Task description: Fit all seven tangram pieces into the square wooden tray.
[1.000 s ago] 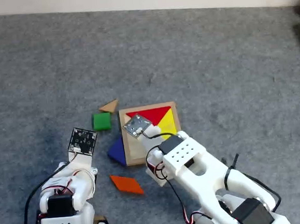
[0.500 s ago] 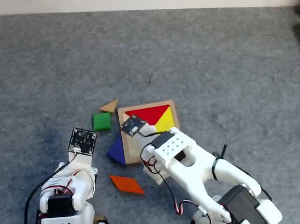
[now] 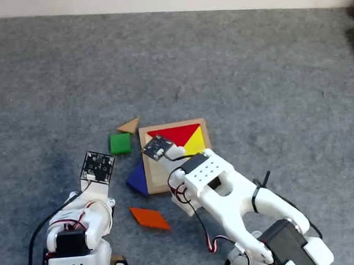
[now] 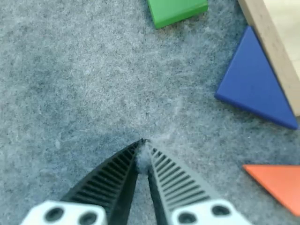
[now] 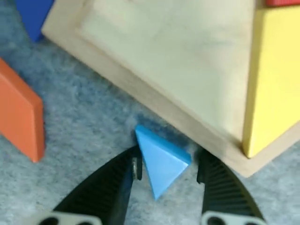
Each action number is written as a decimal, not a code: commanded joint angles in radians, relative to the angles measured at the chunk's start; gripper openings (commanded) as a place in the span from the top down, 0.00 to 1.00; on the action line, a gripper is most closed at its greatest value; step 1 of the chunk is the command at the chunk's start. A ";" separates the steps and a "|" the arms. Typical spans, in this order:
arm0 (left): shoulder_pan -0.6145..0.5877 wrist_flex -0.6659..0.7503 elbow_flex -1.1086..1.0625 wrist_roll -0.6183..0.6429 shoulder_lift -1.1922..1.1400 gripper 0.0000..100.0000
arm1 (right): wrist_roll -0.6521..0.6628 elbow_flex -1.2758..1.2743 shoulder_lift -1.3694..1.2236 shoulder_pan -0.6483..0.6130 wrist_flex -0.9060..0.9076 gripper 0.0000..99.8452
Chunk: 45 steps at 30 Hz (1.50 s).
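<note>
A small light-blue triangle (image 5: 161,164) lies flat on the grey bench (image 5: 84,122), just beside the tray (image 5: 140,89). The right end effector (image 5: 168,157) is open around it. The left end effector (image 4: 143,145) is closed and empty.

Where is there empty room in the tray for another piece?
The tray has bare wood along its left side, bordered by the rim, the red triangle and the yellow triangle. Just outside that rim it is crowded: blue triangle, green square, orange piece. Carpet beyond the tan triangle is open.
</note>
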State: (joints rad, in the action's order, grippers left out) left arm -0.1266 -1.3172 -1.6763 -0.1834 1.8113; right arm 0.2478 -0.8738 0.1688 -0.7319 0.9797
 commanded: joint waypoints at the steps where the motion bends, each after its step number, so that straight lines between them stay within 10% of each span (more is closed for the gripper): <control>1: -0.004 -0.005 -0.019 0.011 0.008 1.00 | 0.035 0.022 0.016 -0.021 -0.018 0.83; 28: -0.005 -0.006 -0.019 0.011 0.008 1.00 | 0.249 -0.030 0.414 -0.010 0.134 0.91; 45: -0.005 -0.005 -0.019 0.011 0.008 1.00 | 0.503 0.255 0.047 0.104 -0.015 0.91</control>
State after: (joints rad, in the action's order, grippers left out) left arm -0.1266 -1.3172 -1.6763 -0.1834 1.8113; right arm 0.7158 -0.6820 0.2348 -0.6490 1.0104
